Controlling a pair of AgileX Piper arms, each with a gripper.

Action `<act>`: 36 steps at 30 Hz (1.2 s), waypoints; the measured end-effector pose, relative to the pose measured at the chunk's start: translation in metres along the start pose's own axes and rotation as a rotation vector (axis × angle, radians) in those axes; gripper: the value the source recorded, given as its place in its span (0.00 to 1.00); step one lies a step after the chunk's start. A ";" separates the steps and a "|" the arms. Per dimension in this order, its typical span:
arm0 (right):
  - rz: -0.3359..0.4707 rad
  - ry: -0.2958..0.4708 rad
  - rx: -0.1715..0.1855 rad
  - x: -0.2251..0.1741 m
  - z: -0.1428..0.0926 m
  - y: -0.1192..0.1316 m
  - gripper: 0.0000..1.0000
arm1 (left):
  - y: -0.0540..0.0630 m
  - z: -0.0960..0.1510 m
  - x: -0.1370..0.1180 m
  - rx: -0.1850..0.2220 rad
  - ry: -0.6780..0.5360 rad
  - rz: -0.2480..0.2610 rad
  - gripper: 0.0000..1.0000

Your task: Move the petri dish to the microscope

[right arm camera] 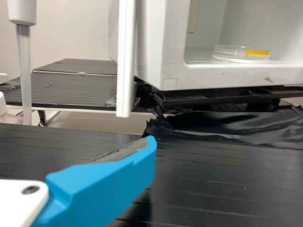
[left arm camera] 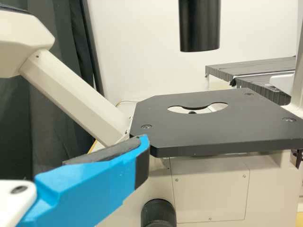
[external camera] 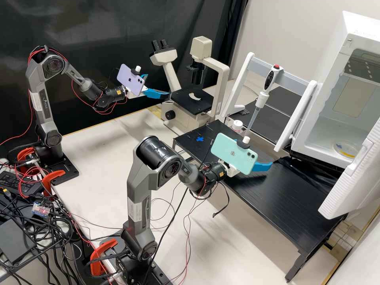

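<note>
From where I sit, the petri dish (right arm camera: 232, 53) is inside the white box (right arm camera: 173, 52), on its floor near the open front. It lies flat, round side down on the floor, with a yellow mark (right arm camera: 257, 52) at one edge. It is round, so no way across it is longer, and it points nowhere. The dish is see-through, so I can't tell if it has a lid. The top of the box is cut off in the right wrist view. My left gripper (external camera: 158, 85) is by the microscope (external camera: 192, 100), its blue fingers apart, with nothing in them. My right gripper (external camera: 262, 166) is over the black table (external camera: 293, 198), open and holding nothing. The green phone (external camera: 233, 153) hides most of its other finger, but the gripper is fully open.
</note>
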 end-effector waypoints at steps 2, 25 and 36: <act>0.000 0.000 0.000 0.000 0.000 0.000 1.00 | 0.000 0.000 0.000 0.000 0.000 0.000 1.00; 0.127 -0.082 0.055 0.012 0.035 0.043 1.00 | 0.000 0.000 0.000 0.000 0.000 0.000 1.00; 0.231 -0.117 0.075 0.050 0.051 0.084 1.00 | 0.000 0.000 0.000 0.000 0.000 0.000 1.00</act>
